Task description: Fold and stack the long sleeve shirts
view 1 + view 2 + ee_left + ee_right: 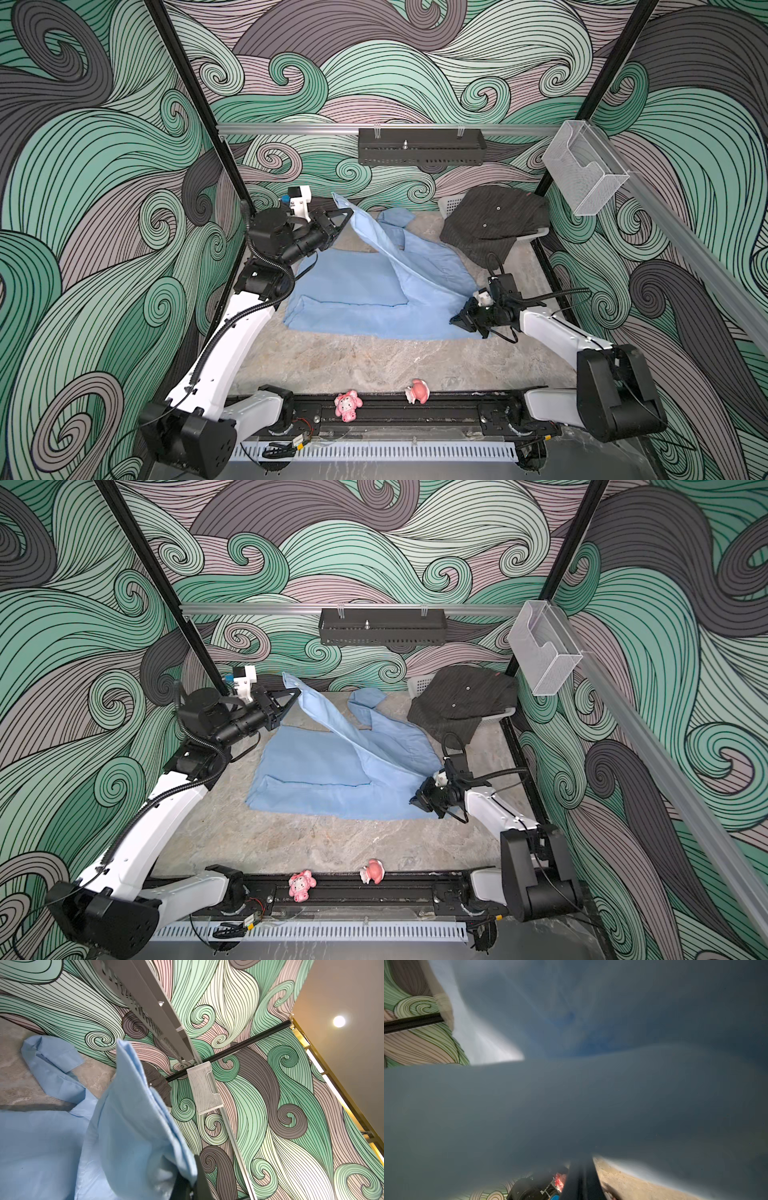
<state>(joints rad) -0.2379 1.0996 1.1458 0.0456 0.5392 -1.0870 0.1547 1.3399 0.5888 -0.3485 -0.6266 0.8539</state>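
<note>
Cotton-like blue cloth, thin and limp — the blue shirt [353, 291] lies mid-table. Its left part is flat and already doubled, while one long edge runs taut through the air from far left to near right. Left gripper [347, 215] is pinched on that edge's raised far end, a seamed corner that sticks up past the jaws in the left wrist view. Right gripper [457, 321] is pressed together at the near right corner, seemingly on the hem; its wrist view is smothered by blurred cloth. Light and floppy, the fabric probably sags and slides wherever unsupported, so hems, seams and corners — thicker, less slippery — look the best holds. Dark shirt [494, 224], pinstriped with pale buttons, is draped crumpled over a white basket [451, 204] at far right, on the stone-patterned table [374, 365].
</note>
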